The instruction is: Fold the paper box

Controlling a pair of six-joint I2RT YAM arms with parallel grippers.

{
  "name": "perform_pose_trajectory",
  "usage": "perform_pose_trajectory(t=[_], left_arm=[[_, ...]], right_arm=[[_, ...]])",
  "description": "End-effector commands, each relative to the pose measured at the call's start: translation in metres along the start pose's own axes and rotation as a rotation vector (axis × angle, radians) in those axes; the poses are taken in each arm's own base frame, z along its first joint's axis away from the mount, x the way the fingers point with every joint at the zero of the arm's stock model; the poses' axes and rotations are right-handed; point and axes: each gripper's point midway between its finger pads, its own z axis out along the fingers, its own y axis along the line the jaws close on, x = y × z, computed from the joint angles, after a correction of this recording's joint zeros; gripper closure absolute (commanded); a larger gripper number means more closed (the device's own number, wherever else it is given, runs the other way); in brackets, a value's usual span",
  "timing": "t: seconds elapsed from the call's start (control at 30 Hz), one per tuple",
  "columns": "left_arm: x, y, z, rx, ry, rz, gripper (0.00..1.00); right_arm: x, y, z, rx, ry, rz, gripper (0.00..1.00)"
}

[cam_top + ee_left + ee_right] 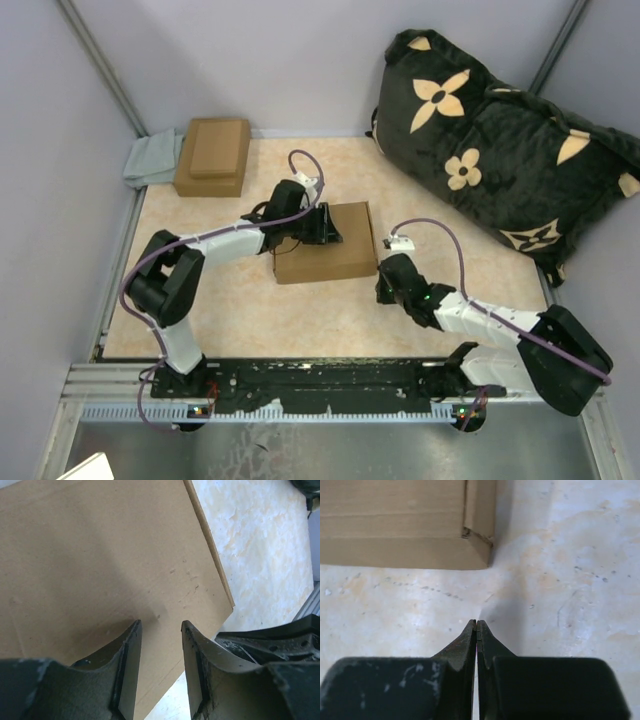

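The paper box (335, 250) is plain tan cardboard and lies flat mid-table with its lid down. My left gripper (325, 225) hovers over the box's left part. In the left wrist view its jaws (160, 624) stand apart, open, with the flat lid (100, 555) and some of the table seen beyond them and nothing between the fingers. My right gripper (385, 285) sits low over the table just right of the box's near right corner. In the right wrist view its fingers (477, 622) are pressed together, shut on nothing, a short way from the box corner (477, 542).
A smaller brown box with a stepped lid (212, 155) stands at the back left beside a grey cloth (150, 160). A big black pillow with tan flowers (500, 150) fills the back right. A metal rail (330, 385) runs along the near edge.
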Motion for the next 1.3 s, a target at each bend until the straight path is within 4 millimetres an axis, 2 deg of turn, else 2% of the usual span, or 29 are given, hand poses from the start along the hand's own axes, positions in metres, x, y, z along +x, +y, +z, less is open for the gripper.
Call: perform_pose_trajectory(t=[0.0, 0.23, 0.43, 0.6, 0.8, 0.87, 0.9, 0.97, 1.1, 1.2, 1.27], left_arm=[[-0.003, -0.012, 0.01, 0.066, -0.003, -0.008, 0.56], [0.014, -0.004, 0.012, 0.067, 0.036, -0.013, 0.58], [0.027, 0.0, 0.014, 0.073, 0.064, -0.01, 0.6], [0.034, 0.004, 0.015, 0.072, 0.085, -0.005, 0.61], [0.028, 0.004, 0.011, 0.048, 0.076, 0.005, 0.57], [0.016, 0.003, 0.002, 0.015, 0.041, 0.019, 0.53], [0.011, 0.004, -0.003, -0.006, 0.024, 0.027, 0.52], [-0.003, 0.006, -0.018, -0.056, -0.022, 0.039, 0.49], [-0.026, 0.016, -0.056, -0.182, -0.129, 0.023, 0.43], [-0.028, 0.032, -0.085, -0.277, -0.201, -0.01, 0.36], [-0.02, 0.047, -0.1, -0.342, -0.24, -0.034, 0.32]], right_arm=[[-0.039, 0.0, 0.007, 0.007, -0.186, 0.161, 1.0], [-0.048, 0.002, 0.024, 0.018, -0.199, 0.188, 1.0], [-0.07, 0.001, 0.036, 0.05, -0.286, 0.258, 1.0], [-0.093, 0.007, 0.03, -0.005, -0.403, 0.296, 1.0], [-0.1, 0.023, 0.013, -0.066, -0.346, 0.223, 1.0], [-0.102, 0.023, 0.001, -0.076, -0.348, 0.205, 0.91], [-0.103, 0.021, -0.006, -0.071, -0.352, 0.19, 0.82], [-0.115, 0.016, -0.026, -0.068, -0.402, 0.18, 0.5], [-0.137, 0.0, -0.047, -0.014, -0.47, 0.162, 0.07], [-0.151, -0.009, -0.046, 0.028, -0.49, 0.147, 0.01], [-0.157, -0.01, -0.035, 0.031, -0.459, 0.138, 0.01]])
